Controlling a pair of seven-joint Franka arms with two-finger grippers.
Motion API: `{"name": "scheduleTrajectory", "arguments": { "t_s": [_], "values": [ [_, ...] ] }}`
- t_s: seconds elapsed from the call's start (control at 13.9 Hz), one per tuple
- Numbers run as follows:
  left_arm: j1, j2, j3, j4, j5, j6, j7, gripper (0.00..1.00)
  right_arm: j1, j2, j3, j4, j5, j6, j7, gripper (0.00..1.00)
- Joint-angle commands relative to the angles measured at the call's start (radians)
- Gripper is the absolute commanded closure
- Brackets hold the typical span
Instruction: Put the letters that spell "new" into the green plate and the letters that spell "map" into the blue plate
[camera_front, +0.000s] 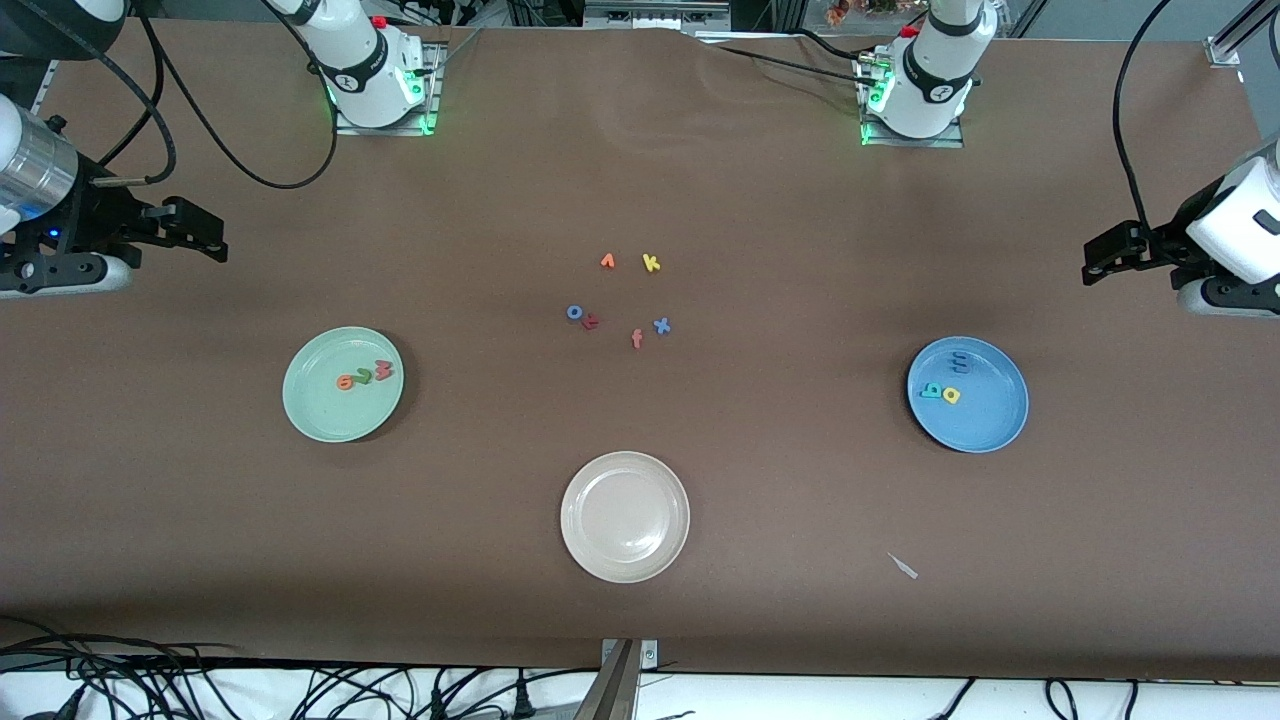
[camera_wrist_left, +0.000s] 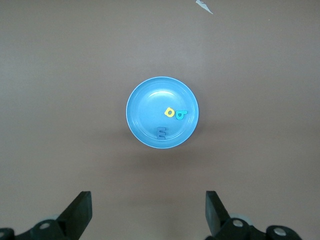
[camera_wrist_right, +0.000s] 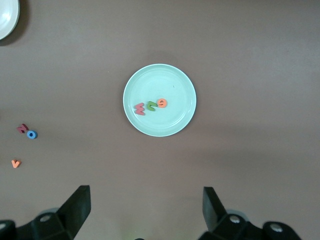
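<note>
Both sets of jaws spread wide and empty. Left gripper (camera_wrist_left: 147, 215) hangs high over the worktop (camera_front: 800, 520) at its own end, looking down on the blue plate (camera_wrist_left: 145, 100). Right gripper (camera_wrist_right: 145, 212) does the same over the green plate (camera_wrist_right: 175, 80) at the other end. Both arms look parked.

We read the task as done. Green n (camera_wrist_right: 151, 105), orange e (camera_wrist_right: 162, 103) and pink-red w (camera_wrist_right: 140, 108) all lie in the green plate, in a row and close together. Blue m (camera_wrist_left: 161, 133), yellow a (camera_wrist_left: 170, 112) and teal p (camera_wrist_left: 180, 115) lie in the blue plate, the m a bit apart from the pair. The m is low contrast on blue, so probably flat, but we can't be sure.

Nothing left to move. Leftover letters (camera_front: 620, 300) sit mid-worktop, between the plates and well clear of both. The beige plate (camera_front: 590, 500) is bare, nearer the front camera. Plenty of open room around each plate, and no plate is close to a worktop edge.
</note>
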Motion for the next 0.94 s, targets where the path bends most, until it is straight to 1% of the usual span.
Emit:
{"name": "scheduleTrajectory", "arguments": {
  "t_s": [0.0,0.87],
  "values": [
    [-0.003,-0.003,0.007,0.003,-0.028,0.004,0.013,0.00,-0.013,0.007,0.008,0.028,-0.011,-0.018,-0.018,0.00],
    [-0.003,-0.003,0.007,0.003,-0.028,0.004,0.013,0.00,-0.013,0.009,0.008,0.026,-0.009,-0.023,-0.020,0.00]
  ]
}}
